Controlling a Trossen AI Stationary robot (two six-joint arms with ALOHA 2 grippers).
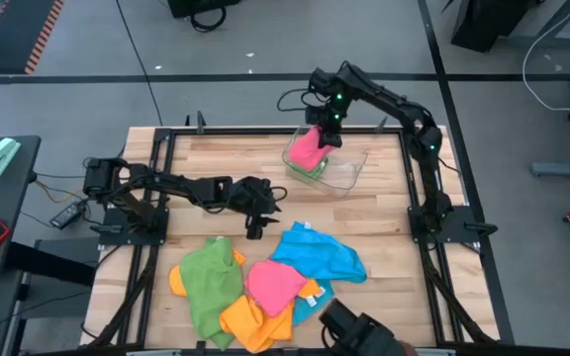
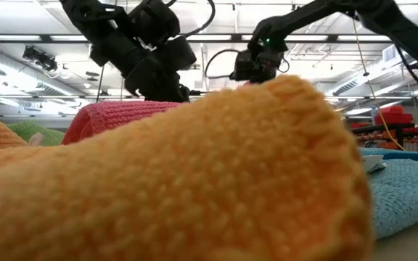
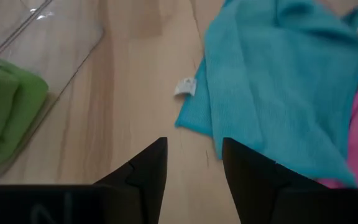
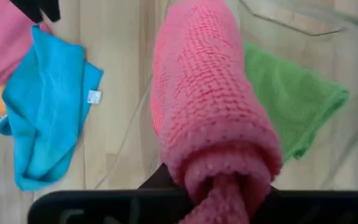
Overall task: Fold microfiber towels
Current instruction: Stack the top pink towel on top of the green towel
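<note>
The right gripper [image 1: 317,146] pinched a folded pink towel [image 1: 307,149] over the clear tray [image 1: 349,174] — hiding most of a green towel [image 4: 291,106]. The left gripper [image 1: 255,229] hung part-open, empty, near the blue towel [image 1: 317,252].

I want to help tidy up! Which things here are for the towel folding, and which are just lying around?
For the job: folded pink towel held by right gripper; green towel in tray; loose blue towel, pink, orange, green ones; left gripper; clear tray.

Lying about: table.
</note>
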